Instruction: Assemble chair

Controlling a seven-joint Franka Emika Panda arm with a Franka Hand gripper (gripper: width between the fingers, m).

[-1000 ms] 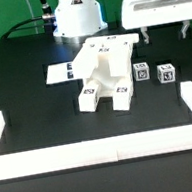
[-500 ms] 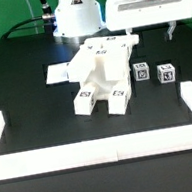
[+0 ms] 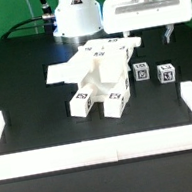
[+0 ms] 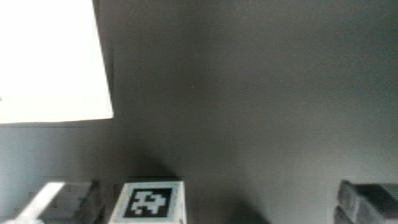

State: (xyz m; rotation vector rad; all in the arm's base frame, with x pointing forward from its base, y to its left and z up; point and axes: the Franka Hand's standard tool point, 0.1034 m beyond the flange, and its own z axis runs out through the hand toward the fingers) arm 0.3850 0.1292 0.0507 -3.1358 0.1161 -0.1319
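The partly joined chair (image 3: 100,71), a white blocky piece with tags, lies on the black table in the middle of the exterior view, two pegged legs pointing at the front. Two small loose tagged parts stand at its right, one (image 3: 141,73) close beside it and one (image 3: 166,73) further right. My gripper (image 3: 147,35) hangs above and behind these parts, open and holding nothing. In the wrist view a tagged white part (image 4: 151,200) shows far below between the fingers (image 4: 59,202), nearer one of them, and my gripper's finger touches the chair piece.
The marker board (image 3: 60,73) lies flat at the exterior view's left of the chair. A low white border rail (image 3: 103,147) runs along the front and up both sides. The robot's base (image 3: 75,11) stands at the back. A bright white surface (image 4: 45,60) fills one corner of the wrist view.
The chair piece has shifted toward the front and the exterior view's left, turning slightly. The gripper has moved toward the exterior view's left and a little up, staying open.
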